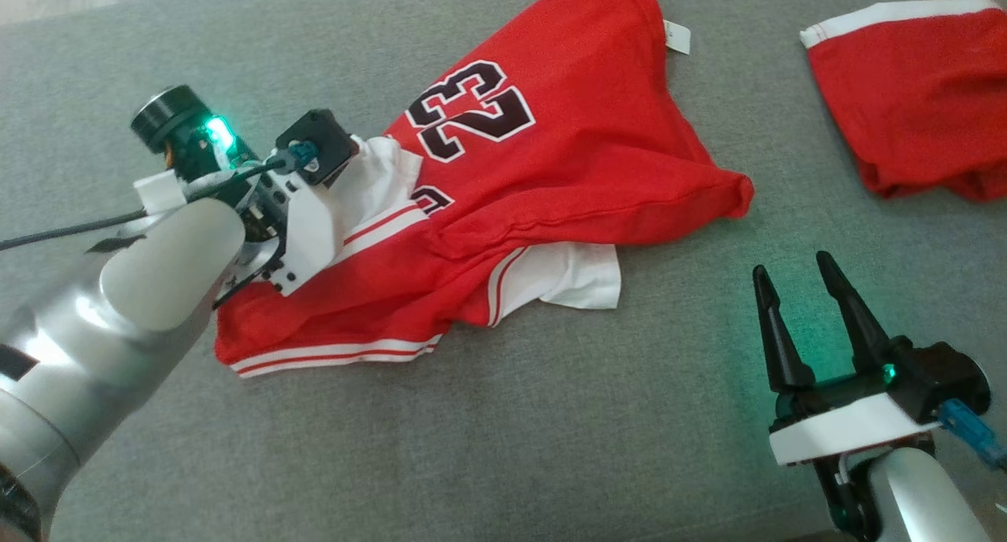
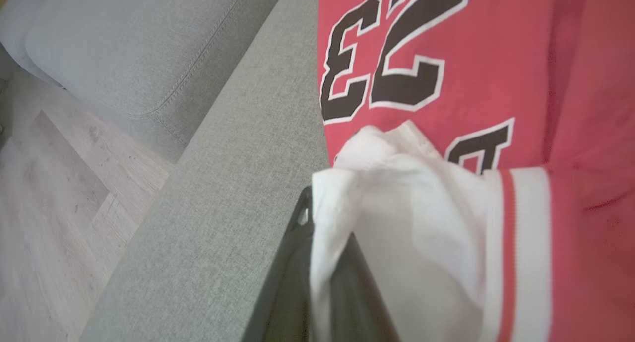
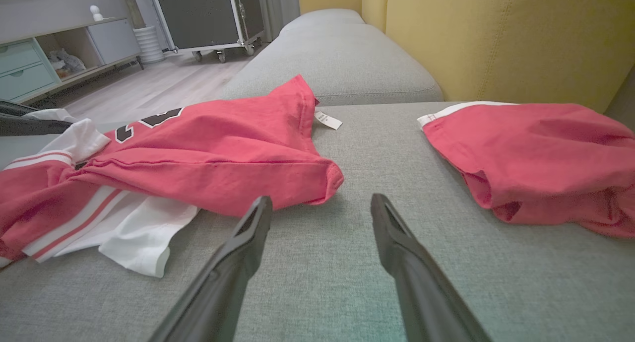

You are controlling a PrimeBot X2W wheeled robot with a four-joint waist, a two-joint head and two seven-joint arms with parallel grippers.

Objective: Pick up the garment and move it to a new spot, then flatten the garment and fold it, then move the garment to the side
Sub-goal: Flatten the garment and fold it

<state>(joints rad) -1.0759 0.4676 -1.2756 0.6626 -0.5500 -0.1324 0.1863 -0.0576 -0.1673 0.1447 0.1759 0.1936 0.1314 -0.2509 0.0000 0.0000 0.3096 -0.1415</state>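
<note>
A red jersey (image 1: 551, 133) with a black "23" and white striped sleeves lies crumpled across the grey sofa seat (image 1: 511, 447); the right wrist view shows it too (image 3: 208, 153). My left gripper (image 1: 358, 160) is at the jersey's left edge, shut on a white sleeve fold (image 2: 397, 183) bunched over its dark fingers (image 2: 297, 262). My right gripper (image 1: 794, 278) hovers open over bare cushion, right of the jersey and apart from it, with nothing between its fingers (image 3: 238, 252).
A second red garment with white trim (image 1: 920, 101) lies at the far right of the seat (image 3: 536, 153). A yellow backrest (image 3: 496, 39) stands behind it. Wooden floor (image 2: 54, 198) drops off beyond the cushion's left edge.
</note>
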